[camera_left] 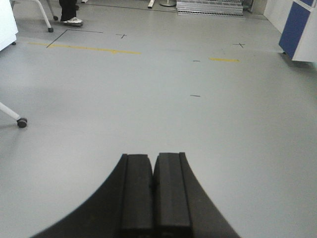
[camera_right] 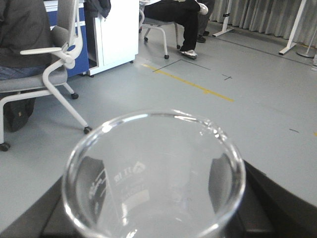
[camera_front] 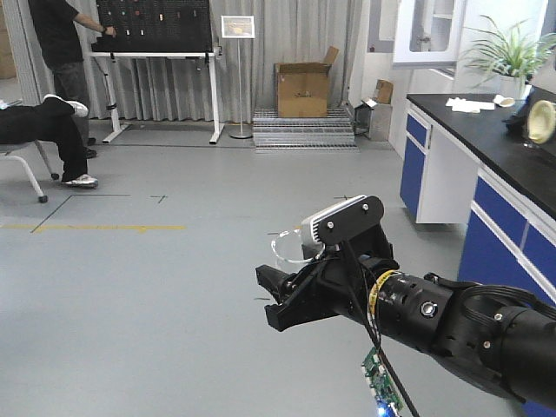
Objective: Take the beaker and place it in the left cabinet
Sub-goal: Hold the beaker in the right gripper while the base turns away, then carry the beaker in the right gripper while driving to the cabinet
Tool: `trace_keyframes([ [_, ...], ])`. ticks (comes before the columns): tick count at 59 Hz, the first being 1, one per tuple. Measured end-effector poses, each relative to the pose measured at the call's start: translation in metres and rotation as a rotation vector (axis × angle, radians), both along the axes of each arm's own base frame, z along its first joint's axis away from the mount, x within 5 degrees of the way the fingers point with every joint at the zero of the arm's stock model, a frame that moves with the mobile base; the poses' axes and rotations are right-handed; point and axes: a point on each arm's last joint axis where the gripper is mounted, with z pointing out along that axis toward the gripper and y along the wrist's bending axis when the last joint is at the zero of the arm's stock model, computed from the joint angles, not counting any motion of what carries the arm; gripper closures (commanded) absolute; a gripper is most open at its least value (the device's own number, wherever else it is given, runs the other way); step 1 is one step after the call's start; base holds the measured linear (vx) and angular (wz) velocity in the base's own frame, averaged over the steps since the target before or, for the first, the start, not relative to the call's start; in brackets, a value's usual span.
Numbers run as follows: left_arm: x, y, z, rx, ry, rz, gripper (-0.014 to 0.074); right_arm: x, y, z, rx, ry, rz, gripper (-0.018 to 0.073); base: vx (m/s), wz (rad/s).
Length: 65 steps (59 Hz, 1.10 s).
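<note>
Right fingers [camera_right: 260, 193]: closed on the beaker [camera_right: 153, 173], with one black finger at each side of the glass wall. The beaker is on its side, its mouth turned back toward the wrist camera and its pouring lip on the far right of the rim. Faint printed marks show through the near left wall. In the front view the beaker is carried in the air at the near right of the scene, well above the grey floor [camera_front: 156, 287]. It sits just under the arm's white camera housing [camera_front: 343, 217]. Left fingers [camera_left: 136, 193]: pressed flat together with no gap, holding nothing, pointed over bare floor. Surroundings, front view: a yellow line [camera_front: 95, 228] on the floor at left and a cardboard box [camera_front: 304, 87] by the far curtain. A black tabletop [camera_front: 486, 130] on blue drawers runs along the right, with a potted plant [camera_front: 512, 56] at its far end. Right wrist view: a grey office chair [camera_right: 54, 74] at near left and a seated person [camera_right: 178, 15] farther off.
</note>
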Motion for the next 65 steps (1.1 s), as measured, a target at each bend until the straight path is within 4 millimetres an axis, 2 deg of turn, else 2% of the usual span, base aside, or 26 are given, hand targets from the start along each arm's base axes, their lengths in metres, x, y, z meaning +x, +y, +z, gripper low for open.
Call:
trace_keyframes([
  [65,0.0,0.0,0.0,0.0,0.0,0.0,0.0603,0.0,0.0,0.0,0.0,0.0,0.0,0.0323,0.66,0.03],
])
